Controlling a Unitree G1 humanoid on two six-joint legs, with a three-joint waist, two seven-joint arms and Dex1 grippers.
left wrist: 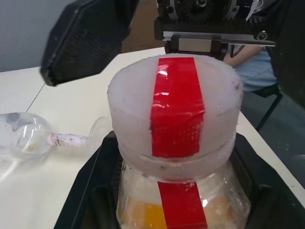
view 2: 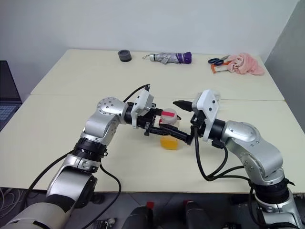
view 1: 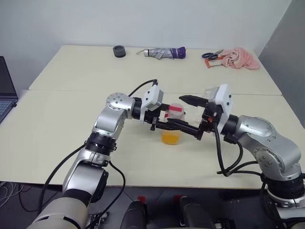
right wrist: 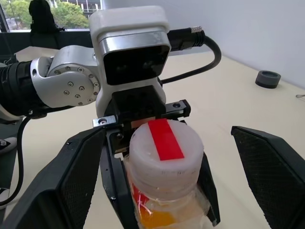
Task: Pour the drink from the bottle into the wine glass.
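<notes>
Two robot arms meet over the near middle of a cream table (view 1: 66,119). The left gripper (view 1: 183,128) reaches in from the left and is clamped on the bottle (view 1: 172,125), holding it upright, with its two black fingers closed around the bottle's body below the cap (right wrist: 164,148). The bottle is small and clear, with a red stripe running down its side and across its white cap. Orange drink (view 1: 170,137) fills the bottle's lower part. The right gripper (right wrist: 167,176) comes in from the right, level with the cap, its fingers (right wrist: 267,167) spread wide, one on each side of the cap and not touching it. In the left wrist view, the wine glass (left wrist: 28,139) lies on its side on the table, beyond the bottle, its bowl looking empty and its stem pointing toward the bottle. On the far side of the table sit a small dark round object (view 1: 119,51) at the left, a folded grey and purple umbrella (view 1: 164,53) in the middle, and scissors (view 1: 212,55) beside a pink cloth (view 1: 240,58) at the right. A laptop (view 1: 5,90) shows at the far left edge.
</notes>
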